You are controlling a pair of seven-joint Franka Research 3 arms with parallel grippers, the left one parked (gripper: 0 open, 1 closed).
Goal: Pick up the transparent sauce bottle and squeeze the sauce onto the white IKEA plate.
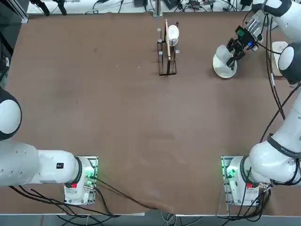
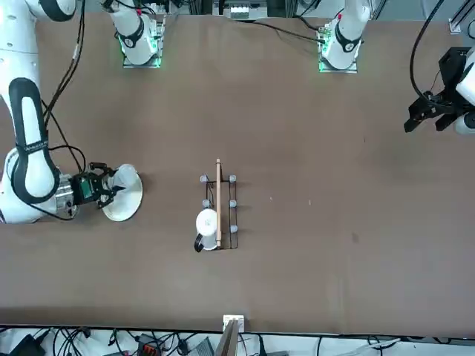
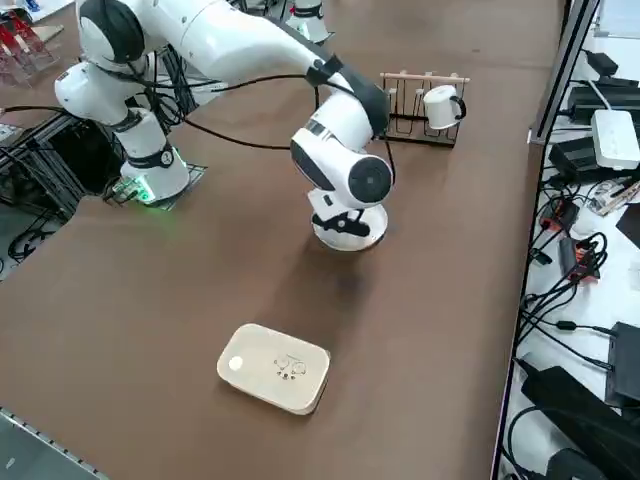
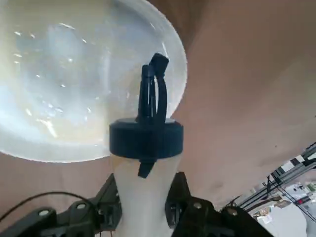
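My right gripper point(image 4: 145, 210) is shut on the transparent sauce bottle point(image 4: 145, 190), squeezing its cloudy body between the fingers point(image 4: 109, 200). The dark blue cap point(image 4: 145, 138) and open nozzle tilt over the white IKEA plate point(image 4: 64, 89). From overhead, the gripper point(image 1: 234, 49) holds the bottle point(image 1: 222, 52) above the plate point(image 1: 225, 68) at the table's far right. The front view shows the gripper point(image 2: 100, 188) beside the plate point(image 2: 122, 208). In the side view my wrist covers most of the plate point(image 3: 345, 240). I cannot make out any sauce on the plate.
A black wire rack point(image 1: 167, 56) carrying a white mug point(image 1: 173, 34) stands at the far middle of the table. A pale rounded-rectangular block point(image 3: 275, 368) lies near the table's right edge. Cables and boxes lie off the table beyond the far edge.
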